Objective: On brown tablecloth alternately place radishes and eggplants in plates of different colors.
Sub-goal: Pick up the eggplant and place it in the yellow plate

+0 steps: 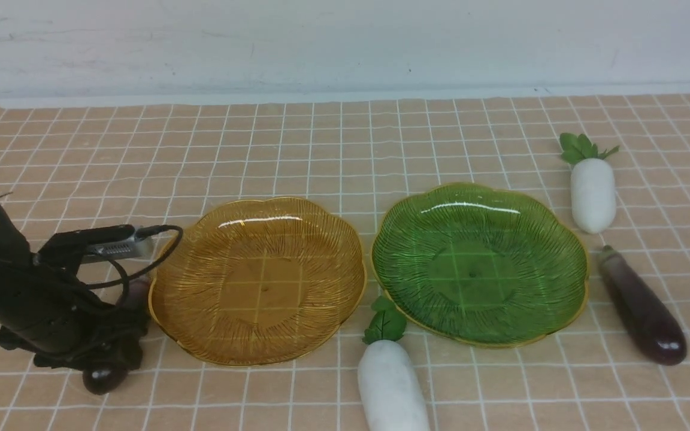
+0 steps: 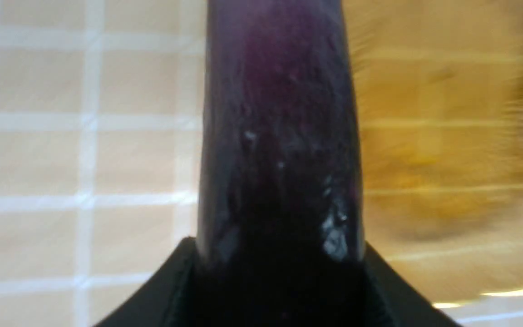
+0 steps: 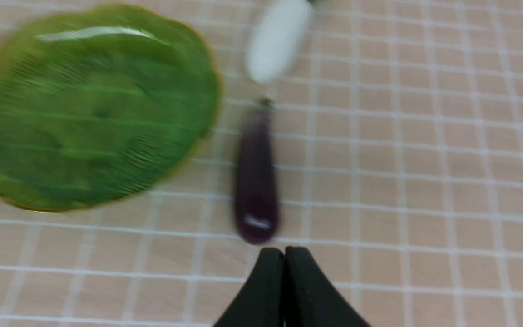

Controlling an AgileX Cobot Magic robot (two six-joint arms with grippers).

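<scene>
Purple, glossy, near black: the left eggplant (image 1: 104,377) is held above the brown tablecloth (image 1: 321,143) just off the amber plate's (image 1: 261,275) 9 o'clock rim. Its long axis runs roughly 1-to-7, with the rounded end on the robot's side. It's slender, with a few pale scuffs on the skin.

Left gripper (image 1: 118,341) is over its middle. In the wrist view the jaws sit on both flanks with no gap I can see, so it reads as a grip, and the eggplant is already off the cloth.

Key relation: the plate centre is at 3 o'clock from that gripper, right beside it, and the left arm is clearly nearer. My guess is lift over the raised rim, then a short shift toward 3 o'clock. Slick skin could pivot if it's held off centre.

Right gripper (image 3: 284,250) is pinched closed and empty, above the cloth. The right eggplant (image 1: 638,305) is at 4 o'clock of the green plate (image 1: 477,263), in line with its fingertips.

Both plates are bare. Far radish (image 1: 592,185) is at 2 o'clock of the green plate. Near radish (image 1: 390,383) is at 7 o'clock, its leaves at the rim.
</scene>
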